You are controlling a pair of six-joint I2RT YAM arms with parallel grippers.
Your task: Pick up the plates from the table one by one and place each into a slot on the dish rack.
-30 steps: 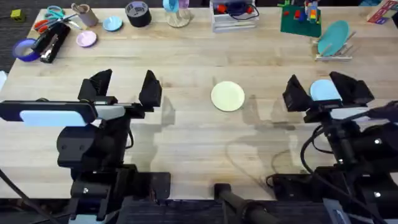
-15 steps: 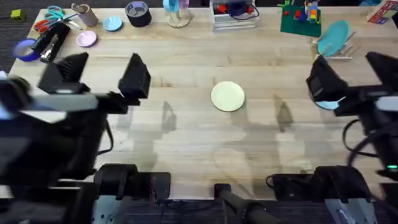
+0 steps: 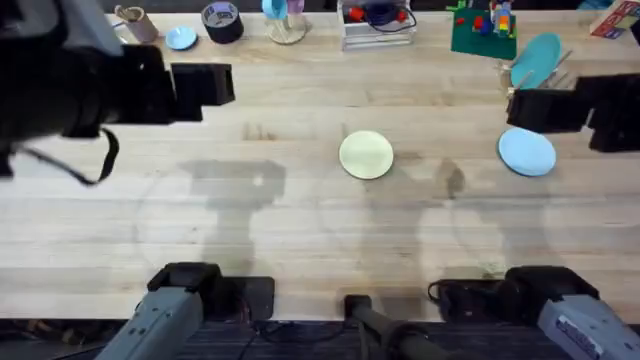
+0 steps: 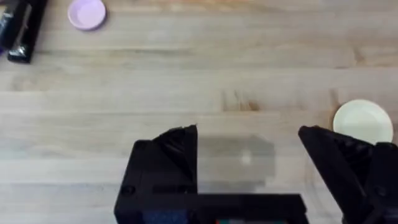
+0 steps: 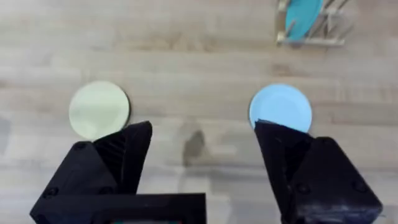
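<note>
Over on the left, the left arm's fingers (image 4: 249,165) hang high above the counter (image 3: 300,230) with a wide gap and nothing in them. They are not close to any plate.

In the middle lies the yellow plate (image 3: 366,155), flat on the wood and all by itself. It has not been picked up yet.

Further right is the blue plate (image 3: 527,152), also flat on the counter. The right arm's fingers (image 5: 202,162) hover above, spread wide and empty, and the blue plate sits just by one of them.

At the far right corner stands the dish rack (image 3: 540,85), with a bigger teal plate (image 3: 536,58) leaning in it.

I think the blue plate should go first. A flat plate is hard to grab, so the fingers should come down over its edge and pinch the rim gently. Then tip it up on its side and slide it into a free slot, away from the teal plate.
</note>
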